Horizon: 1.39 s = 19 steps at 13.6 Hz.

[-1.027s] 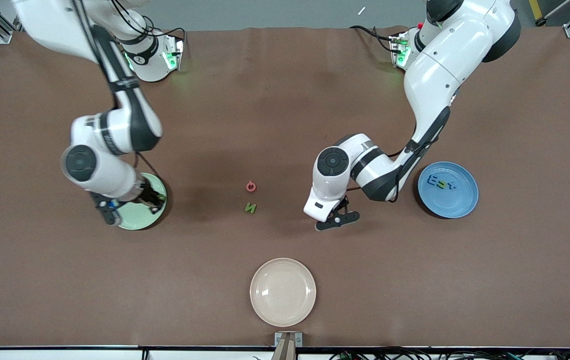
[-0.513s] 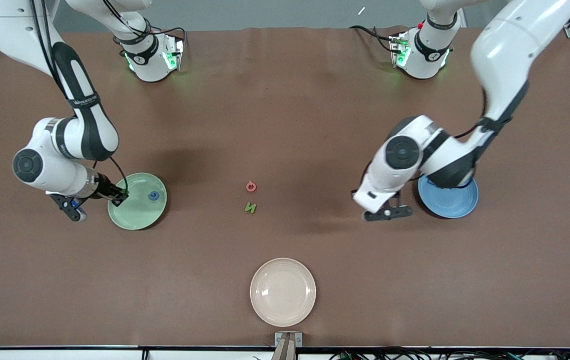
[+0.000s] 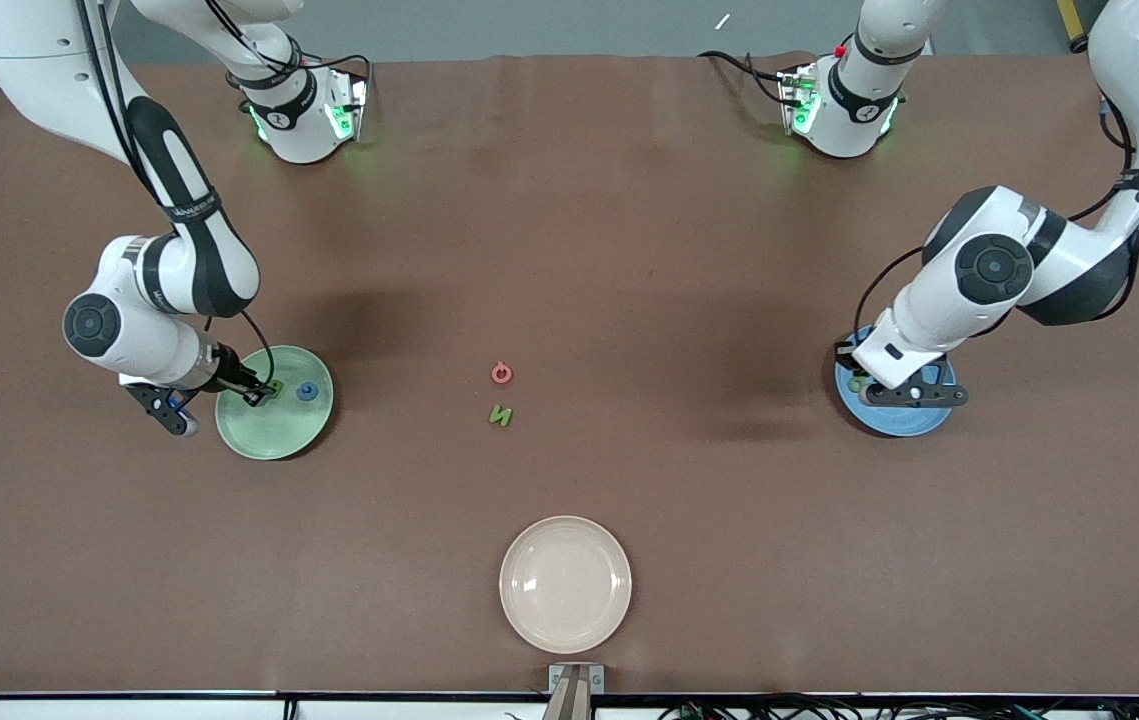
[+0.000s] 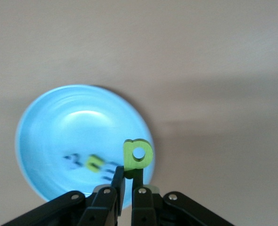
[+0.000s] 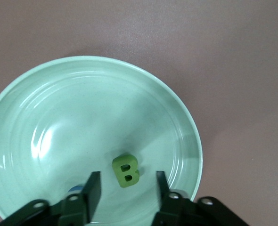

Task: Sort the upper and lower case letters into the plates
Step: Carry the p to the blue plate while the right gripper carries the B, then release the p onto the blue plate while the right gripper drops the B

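Over the pale green plate [image 3: 269, 435] [image 5: 59, 108] my right gripper [image 3: 251, 392] [image 5: 127, 178] stands open. A green letter B [image 3: 274, 386] [image 5: 126, 171] sits in the plate between the fingers, touching neither. A blue letter [image 3: 307, 391] lies in the same plate. My left gripper [image 3: 859, 380] [image 4: 128, 175] is shut on a green letter with a round hole [image 4: 138, 154], above the rim of the blue plate [image 3: 894, 425] [image 4: 59, 122]. That plate holds several letters [image 4: 96, 163]. A red letter [image 3: 500, 373] and a green letter [image 3: 500, 415] lie mid-table.
A cream-white plate [image 3: 565, 584] sits near the table's front edge, closer to the front camera than the two loose letters. Both arm bases stand along the edge farthest from the camera.
The right gripper has opened and let go of the green B into the green plate. The left arm has swung from mid-table to the blue plate, carrying its green letter.
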{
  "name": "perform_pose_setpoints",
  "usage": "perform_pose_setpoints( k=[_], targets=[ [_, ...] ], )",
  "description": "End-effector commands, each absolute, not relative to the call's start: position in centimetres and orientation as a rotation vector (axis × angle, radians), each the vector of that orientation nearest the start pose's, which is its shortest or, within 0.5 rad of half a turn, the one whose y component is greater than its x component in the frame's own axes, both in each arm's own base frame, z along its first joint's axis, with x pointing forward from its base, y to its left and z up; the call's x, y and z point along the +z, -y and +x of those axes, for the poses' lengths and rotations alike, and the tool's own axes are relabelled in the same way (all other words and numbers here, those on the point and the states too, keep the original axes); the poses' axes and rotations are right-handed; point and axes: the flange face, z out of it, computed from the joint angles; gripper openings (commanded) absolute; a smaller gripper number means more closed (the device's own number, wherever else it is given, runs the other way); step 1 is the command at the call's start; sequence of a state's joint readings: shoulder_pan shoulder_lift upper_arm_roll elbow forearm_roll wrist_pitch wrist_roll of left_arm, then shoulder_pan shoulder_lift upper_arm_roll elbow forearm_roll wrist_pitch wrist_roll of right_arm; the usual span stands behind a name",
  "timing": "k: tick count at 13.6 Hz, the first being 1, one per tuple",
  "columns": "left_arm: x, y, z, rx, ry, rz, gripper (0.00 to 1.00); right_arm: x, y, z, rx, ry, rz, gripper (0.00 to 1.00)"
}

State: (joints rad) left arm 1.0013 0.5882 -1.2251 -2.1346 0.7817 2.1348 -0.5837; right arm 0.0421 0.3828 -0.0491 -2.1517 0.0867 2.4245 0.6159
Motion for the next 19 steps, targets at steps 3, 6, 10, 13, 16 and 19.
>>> perform_pose_setpoints(
  k=[3,6,10,13,16,19],
  targets=[
    [24.8,3.8,53.5,0.028,-0.310,-3.016,0.01,24.4,-3.8,56.9,0.224,-1.143,-2.917,1.00],
    [22.5,1.3,53.8,0.034,-0.420,-2.988,0.01,26.9,-13.1,57.6,0.193,-1.294,-2.868,1.00],
    [20.5,-0.8,54.5,0.058,-0.552,-2.948,0.01,27.6,-25.0,57.1,0.125,-1.013,-2.961,1.00],
    [20.0,-1.6,54.6,0.063,-0.639,-2.928,0.01,25.4,-34.9,58.3,0.063,-0.739,-3.018,1.00],
    [19.7,-2.3,55.0,0.076,-0.709,-2.903,0.01,23.5,-38.4,58.7,0.006,-0.582,-3.075,0.99],
    [19.3,-2.6,55.1,0.085,-0.731,-2.902,0.04,22.6,-38.5,59.3,-0.092,-0.419,-3.084,0.99]
  ],
)
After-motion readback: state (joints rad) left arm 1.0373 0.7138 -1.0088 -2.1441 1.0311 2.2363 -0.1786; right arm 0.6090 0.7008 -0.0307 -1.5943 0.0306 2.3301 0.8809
